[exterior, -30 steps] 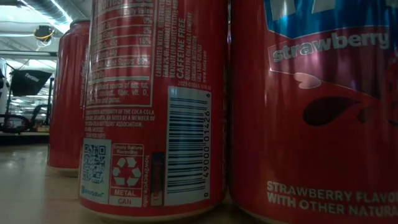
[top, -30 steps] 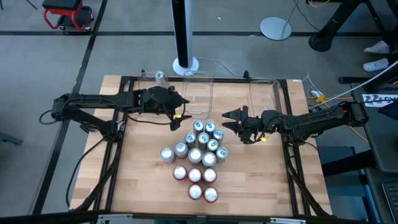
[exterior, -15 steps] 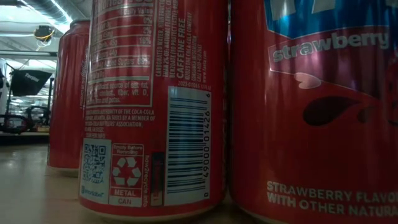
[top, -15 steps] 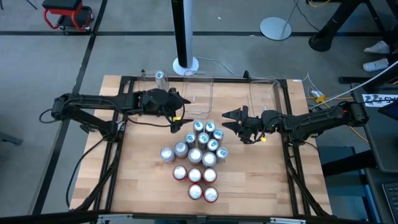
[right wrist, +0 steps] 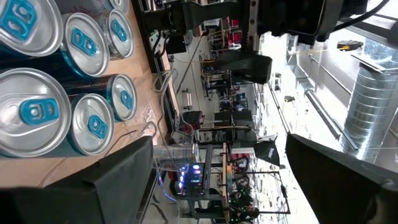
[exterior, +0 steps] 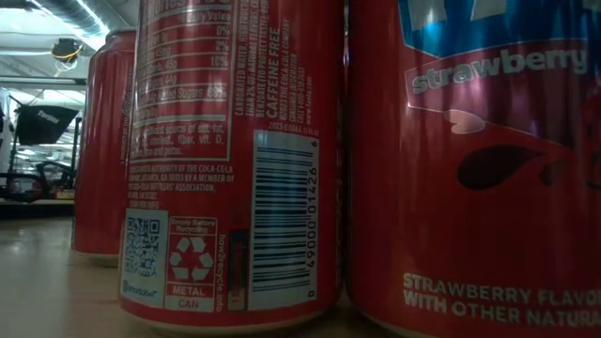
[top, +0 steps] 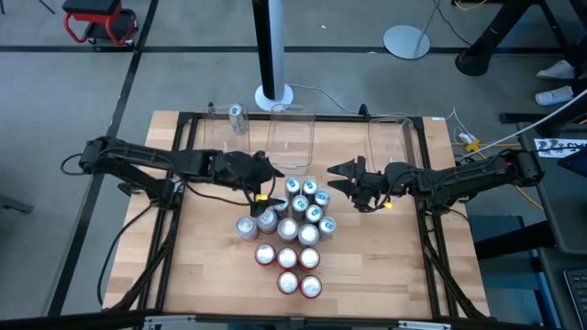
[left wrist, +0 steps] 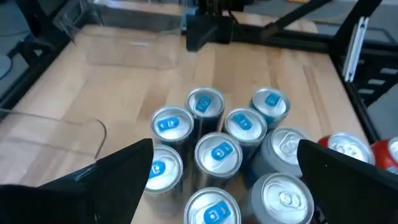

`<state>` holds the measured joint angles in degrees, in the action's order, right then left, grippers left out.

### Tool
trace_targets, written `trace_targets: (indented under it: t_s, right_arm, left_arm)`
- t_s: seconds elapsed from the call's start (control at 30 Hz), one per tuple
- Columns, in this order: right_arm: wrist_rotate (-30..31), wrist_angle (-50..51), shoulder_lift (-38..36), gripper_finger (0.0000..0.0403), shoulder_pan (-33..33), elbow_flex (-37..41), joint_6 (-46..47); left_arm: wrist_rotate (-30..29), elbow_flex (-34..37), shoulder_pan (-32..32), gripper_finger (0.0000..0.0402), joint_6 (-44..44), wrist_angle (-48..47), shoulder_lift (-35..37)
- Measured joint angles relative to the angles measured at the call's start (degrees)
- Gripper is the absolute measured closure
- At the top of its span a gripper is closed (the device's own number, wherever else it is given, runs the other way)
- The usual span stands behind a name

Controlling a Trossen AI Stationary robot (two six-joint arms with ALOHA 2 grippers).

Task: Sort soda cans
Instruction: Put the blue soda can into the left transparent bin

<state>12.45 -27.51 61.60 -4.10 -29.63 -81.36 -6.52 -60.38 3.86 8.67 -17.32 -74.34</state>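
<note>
The soda cans stand upright in a tight cluster on the wooden table: teal ones (top: 309, 200) farthest, silver-grey ones (top: 275, 225) in the middle, red ones (top: 293, 270) nearest. One more can (top: 237, 112) stands in the left clear tub. My left gripper (top: 269, 185) is open and hovers at the cluster's far-left edge. In its wrist view its fingers frame the teal cans (left wrist: 217, 152) from above. My right gripper (top: 334, 179) is open and waits just right of the teal cans (right wrist: 37, 112), touching nothing. The low view shows only red cans (exterior: 235, 160) up close.
Three clear plastic tubs stand along the table's far edge: left (top: 220, 128), middle (top: 293, 142) and right (top: 390, 137). A black pole on a round base (top: 272, 92) rises behind the table. Bare wood lies left, right and near of the cluster.
My left gripper has moved from beside the middle tub toward the table's near edge, ending over the far-left cans of the cluster. The cans have stayed in place.
</note>
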Motion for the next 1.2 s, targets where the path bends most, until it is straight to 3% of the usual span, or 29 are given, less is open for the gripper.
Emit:
trace_targets:
  t_s: [0.4, 0.6, 0.97, 1.2]
  right_arm:
    - [0.0, 0.33, 0.02, 0.0036, 0.0, 0.0, 0.0]
    - [-0.01, 0.4, 0.0, 0.0036, 0.0, 0.0, 0.0]
    - [-0.01, 0.61, 0.01, 0.0036, 0.0, 0.0, 0.0]
    - [-0.02, 0.68, 0.02, 0.0036, 0.0, 0.0, 0.0]
  left_arm:
    - [-0.46, -0.02, 2.77, 0.0017, 3.34, -4.7, -8.76]
    - [-5.24, 0.0, 2.28, 0.0018, 5.73, -7.8, -9.98]
    - [-5.27, -0.02, 2.0, 0.0018, 6.8, -8.16, -9.9]
    - [-5.29, -0.04, 1.98, 0.0018, 7.02, -7.4, -13.49]
